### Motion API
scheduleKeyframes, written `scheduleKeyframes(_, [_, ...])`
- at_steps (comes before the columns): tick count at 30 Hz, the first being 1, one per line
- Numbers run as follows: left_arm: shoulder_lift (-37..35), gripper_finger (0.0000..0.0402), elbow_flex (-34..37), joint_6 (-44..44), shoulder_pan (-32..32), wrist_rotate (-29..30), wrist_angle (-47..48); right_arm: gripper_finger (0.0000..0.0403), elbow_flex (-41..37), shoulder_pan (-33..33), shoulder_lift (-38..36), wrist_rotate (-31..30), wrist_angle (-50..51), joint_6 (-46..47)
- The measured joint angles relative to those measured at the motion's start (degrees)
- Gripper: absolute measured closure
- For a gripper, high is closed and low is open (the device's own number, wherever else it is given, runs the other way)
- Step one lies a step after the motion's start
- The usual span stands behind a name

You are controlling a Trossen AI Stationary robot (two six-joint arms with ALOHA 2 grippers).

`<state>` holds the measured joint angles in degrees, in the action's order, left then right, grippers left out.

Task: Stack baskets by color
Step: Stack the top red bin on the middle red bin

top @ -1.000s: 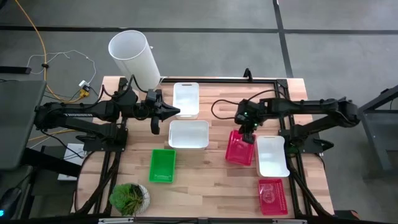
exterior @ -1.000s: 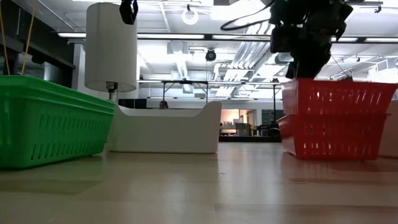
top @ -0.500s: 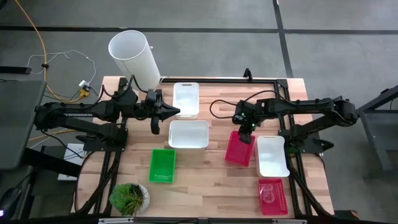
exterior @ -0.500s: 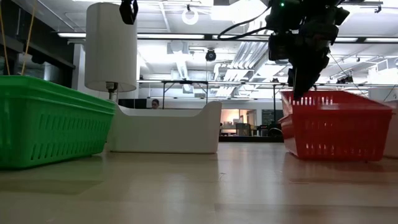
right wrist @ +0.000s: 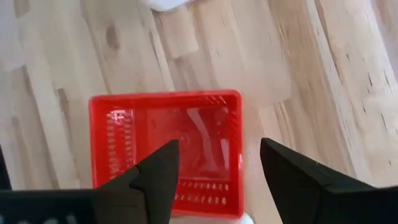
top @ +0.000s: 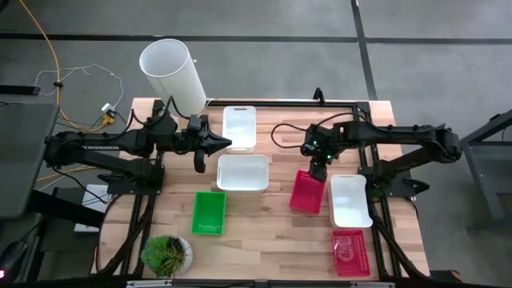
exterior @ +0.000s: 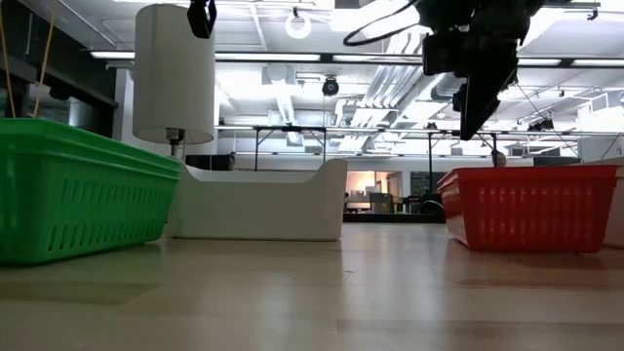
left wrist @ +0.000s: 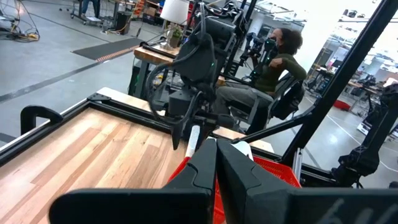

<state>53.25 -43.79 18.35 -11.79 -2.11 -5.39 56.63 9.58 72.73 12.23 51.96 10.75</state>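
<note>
While nested, red baskets (top: 307, 192) sit empty.

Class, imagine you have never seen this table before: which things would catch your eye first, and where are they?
The bright red basket right of the table's middle stands out, with the right gripper open just above its far end. A tall white lamp stands at the far left corner, beside the left gripper, which is shut. A green basket and a potted plant sit near the front left.
</note>
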Motion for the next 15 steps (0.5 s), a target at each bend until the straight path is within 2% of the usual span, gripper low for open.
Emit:
scheduleKeyframes(2, [0.0,0.0401,0.0,0.0,0.0,0.0,0.0,0.0198,-0.9,-1.3,-0.2,0.1,-1.7,1.2])
scheduleKeyframes(5, [0.0,0.0401,0.0,0.0,0.0,0.1,0.0,0.023,-2.7,-3.6,0.0,0.0,-2.7,1.5])
scheduleKeyframes(12, [0.0,0.0401,0.0,-0.5,0.0,1.3,0.8,0.0384,-9.5,-6.2,0.4,-2.4,-9.5,6.8])
scheduleKeyframes(13, [0.0,0.0401,0.0,-0.5,0.0,1.3,1.1,0.0392,-10.4,-6.2,0.4,-2.7,-9.6,7.3])
scheduleKeyframes(15, [0.0,0.0401,0.0,-0.5,0.0,1.3,1.3,0.0383,-11.6,-6.2,0.9,-2.7,-10.6,7.8])
